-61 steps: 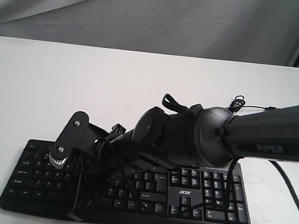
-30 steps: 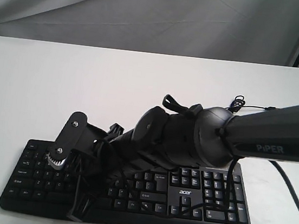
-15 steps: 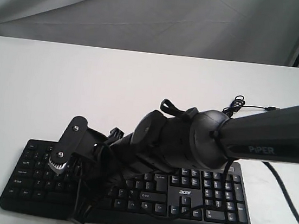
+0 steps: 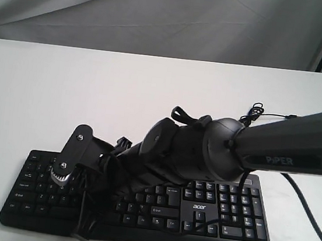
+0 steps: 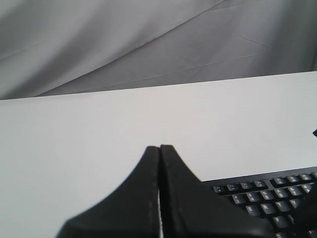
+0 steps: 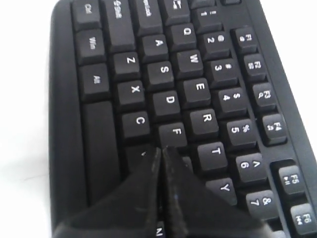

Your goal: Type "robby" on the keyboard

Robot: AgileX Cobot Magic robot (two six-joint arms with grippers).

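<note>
The black keyboard with a white acer logo lies along the near edge of the white table. My right arm reaches across it from the right. The right gripper hangs over the keyboard's left half, fingers pressed together and holding nothing. In the right wrist view the keyboard fills the picture. The right gripper has its tips over the keys just past F, between V and G, and B is hidden under the fingers. My left gripper is shut and empty above bare table, beside the keyboard corner.
A thin black cable coils on the table behind the keyboard's right end. A grey cloth backdrop hangs behind the table's far edge. The right arm's thick black link crosses above the number pad.
The right arm has dipped slightly, bringing its wrist and shut fingers a little lower over the left half of the keyboard. The keyboard has not shifted.
</note>
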